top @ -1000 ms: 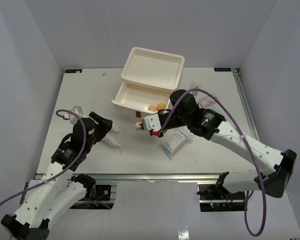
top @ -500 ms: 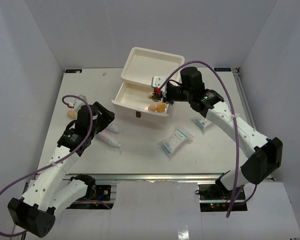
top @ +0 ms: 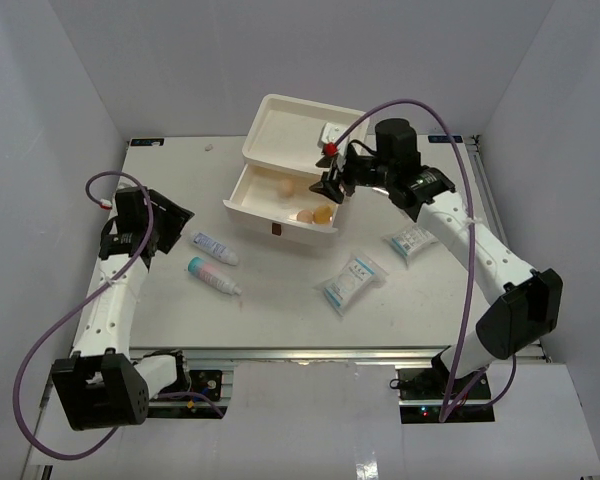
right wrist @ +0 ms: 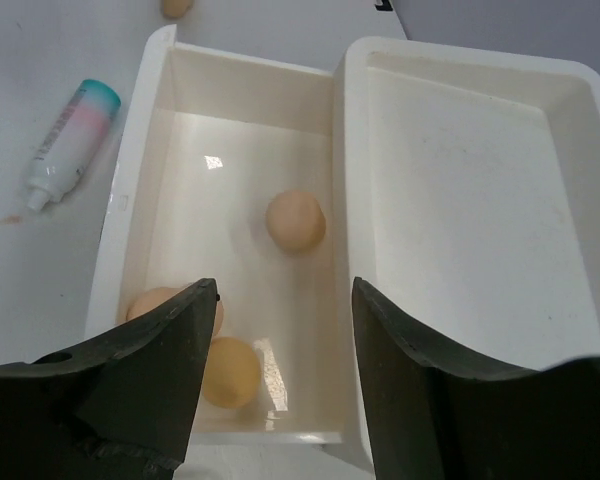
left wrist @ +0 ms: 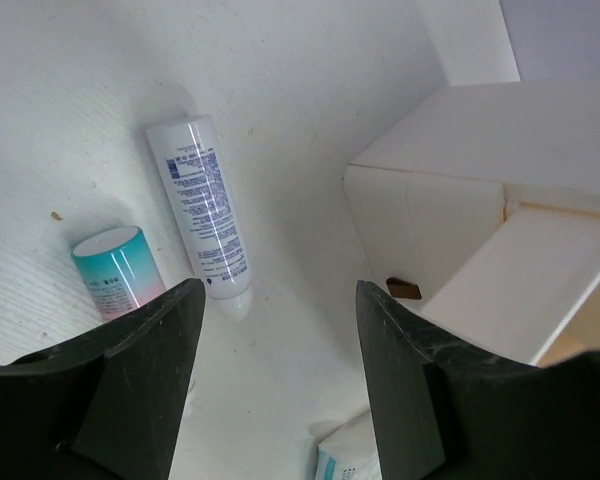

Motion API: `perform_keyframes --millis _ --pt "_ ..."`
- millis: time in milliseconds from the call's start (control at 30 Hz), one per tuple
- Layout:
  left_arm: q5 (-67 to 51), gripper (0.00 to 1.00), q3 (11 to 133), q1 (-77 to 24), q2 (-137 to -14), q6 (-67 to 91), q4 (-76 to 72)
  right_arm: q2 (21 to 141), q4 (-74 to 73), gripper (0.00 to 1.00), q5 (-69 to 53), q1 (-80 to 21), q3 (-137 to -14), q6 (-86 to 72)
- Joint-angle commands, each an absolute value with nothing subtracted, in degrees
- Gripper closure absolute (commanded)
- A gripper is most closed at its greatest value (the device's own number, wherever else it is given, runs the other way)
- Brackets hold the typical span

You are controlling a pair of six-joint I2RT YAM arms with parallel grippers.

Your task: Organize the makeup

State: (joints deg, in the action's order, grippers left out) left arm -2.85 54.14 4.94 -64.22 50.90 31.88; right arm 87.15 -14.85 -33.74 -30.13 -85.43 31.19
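My right gripper [right wrist: 280, 292] hangs over the open drawer [right wrist: 138, 160]. Its jaws are apart and there is nothing in them. Three sponges [right wrist: 296, 221] lie in the drawer: one is alone in the middle, and two sit close together at the near end.

My left gripper [left wrist: 278, 295] is open wide and holds nothing. It is up above the table, off to the left. Two tubes [left wrist: 200, 205] lie on the table below it, left of the box [left wrist: 450, 130]. Two flat packets [top: 352, 282] lie on the table on the right, in front of the box.

Here is what I think could go wrong. The right fingers are well above the drawer walls. But if I sink low as I swing out, I may bump the drawer and push the box.

The tubes are round. If I pinch one off its middle, it may roll or squirt away.

The packets are flat and look slippery. The fingers may slide over them and only push them around.
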Motion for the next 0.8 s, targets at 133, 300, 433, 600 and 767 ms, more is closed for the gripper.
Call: perform_keyframes --millis 133,300,433,600,767 --pt "-7.1 0.27 61.8 12.8 -72.5 47.3 30.1 75.3 -12.5 0.37 -53.0 -14.5 -80.2 21.2" --pt "-4.5 0.26 65.7 15.9 -78.6 43.0 29.3 68.6 -12.5 0.36 -58.1 -6.7 -68.8 21.5" --pt "-1.4 0.26 71.3 16.7 -85.8 39.3 29.7 65.5 -12.4 0.36 -57.8 -3.6 -64.0 21.4" --pt "3.0 0.25 78.0 17.3 -94.5 34.4 32.0 64.1 -13.1 0.36 -56.8 -2.2 -61.8 21.5" --pt "5.4 0.25 80.9 18.5 -100.7 30.3 32.5 64.5 -14.2 0.35 -56.2 -1.7 -62.1 22.1"
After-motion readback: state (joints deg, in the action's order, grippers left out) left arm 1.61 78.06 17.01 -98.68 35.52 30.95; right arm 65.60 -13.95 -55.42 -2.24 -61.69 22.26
